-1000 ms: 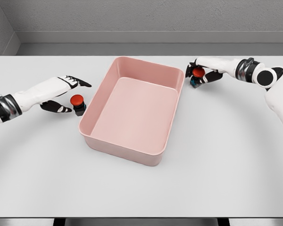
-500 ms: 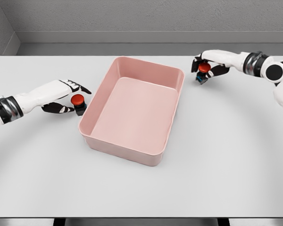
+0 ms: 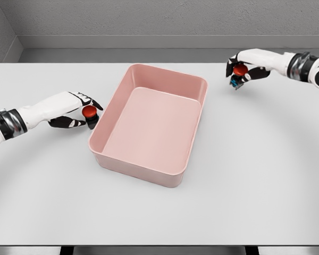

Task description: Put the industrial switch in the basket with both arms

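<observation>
One red-capped industrial switch (image 3: 88, 112) sits between the left hand's (image 3: 74, 110) fingers, clamped there, just beside the pink basket's (image 3: 110, 100) left wall. A second red-capped switch (image 3: 239, 71) is gripped in the right hand's (image 3: 244, 66) curled fingers, above the white worktop (image 3: 255, 159), right of the basket.

Basket (image 3: 149, 170) matt pink plastic, smooth; table (image 3: 255, 175) matt grey; switch caps (image 3: 88, 111) glossy red.
</observation>
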### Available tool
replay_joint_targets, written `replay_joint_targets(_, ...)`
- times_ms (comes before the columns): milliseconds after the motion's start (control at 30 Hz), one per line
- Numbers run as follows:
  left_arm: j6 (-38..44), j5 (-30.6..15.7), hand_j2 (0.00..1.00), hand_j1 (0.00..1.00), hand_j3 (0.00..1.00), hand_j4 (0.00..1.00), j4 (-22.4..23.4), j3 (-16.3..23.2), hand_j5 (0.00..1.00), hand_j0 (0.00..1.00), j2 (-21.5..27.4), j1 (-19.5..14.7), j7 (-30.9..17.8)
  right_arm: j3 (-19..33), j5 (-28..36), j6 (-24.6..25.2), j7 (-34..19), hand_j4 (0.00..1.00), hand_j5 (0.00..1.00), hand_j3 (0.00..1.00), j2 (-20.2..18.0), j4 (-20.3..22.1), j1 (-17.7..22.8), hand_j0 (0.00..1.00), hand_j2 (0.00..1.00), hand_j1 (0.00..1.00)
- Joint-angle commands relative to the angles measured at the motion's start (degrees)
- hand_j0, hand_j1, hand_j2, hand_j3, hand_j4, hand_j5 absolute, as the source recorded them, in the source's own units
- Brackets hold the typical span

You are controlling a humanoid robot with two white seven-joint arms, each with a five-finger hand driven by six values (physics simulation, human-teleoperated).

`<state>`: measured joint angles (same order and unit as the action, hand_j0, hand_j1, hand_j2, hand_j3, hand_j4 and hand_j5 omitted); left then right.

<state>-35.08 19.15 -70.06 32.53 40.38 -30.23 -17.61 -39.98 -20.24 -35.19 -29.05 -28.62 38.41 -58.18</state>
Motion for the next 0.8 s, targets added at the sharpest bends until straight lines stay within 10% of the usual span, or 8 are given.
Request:
replay_joint_targets(0, 0.08, -0.43, 0.68, 0.68, 0.68, 0.68, -0.16, -0.01, 0.68, 0.68, 0.05, 0.0, -0.15, 0.17, 0.73, 0.19, 0.04, 0.42, 0.42, 0.42, -1.96, 3.6, 0.0, 0.42, 0.42, 0.42)
replay_joint_targets(767, 0.08, -2.1, 0.53, 0.53, 0.53, 0.53, -0.69, -0.19, 0.53, 0.53, 1.36, -0.7, -1.03, -0.36, 0.56, 0.19, -1.89, 0.41, 0.41, 0.41, -7.33, 25.22, 2.2, 0.41, 0.41, 0.41)
